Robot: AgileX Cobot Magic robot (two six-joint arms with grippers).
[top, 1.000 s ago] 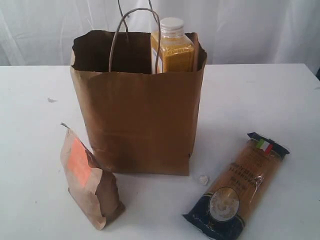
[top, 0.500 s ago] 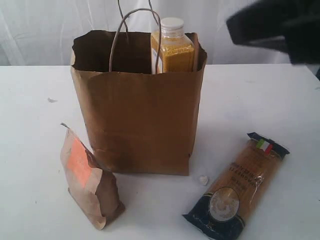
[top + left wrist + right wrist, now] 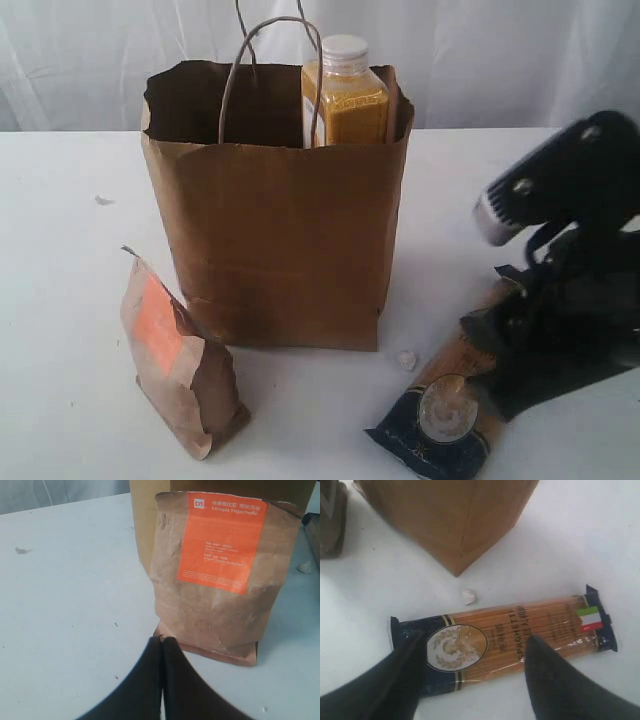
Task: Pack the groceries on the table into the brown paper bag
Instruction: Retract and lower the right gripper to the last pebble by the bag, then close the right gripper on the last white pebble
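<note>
Now my right gripper (image 3: 475, 647) is moving down, still well above the pasta (image 3: 520, 630), its jaws about half apart and holding nothing; one finger shows over the packet's dark blue end and the other over its middle, though neither touches it. The pasta lies flat on the table (image 3: 70, 250), to the near right of the bag (image 3: 280, 240), slanting with its dark end nearest and the flag end farther right. A small white crumb (image 3: 406, 359) sits between the pasta and the bag's near right corner. The bag stands upright in the middle of the table, its top open and a loop handle rising above the rim. Inside it, at the right, the juice bottle (image 3: 345, 100) stands upright with its white cap clear of the rim. My left gripper (image 3: 161, 642) is closed tight and empty, well back from the pouch (image 3: 215, 580) and above the table. The pouch stands upright just beside the bag's near left corner, its orange label turned towards that gripper.
</note>
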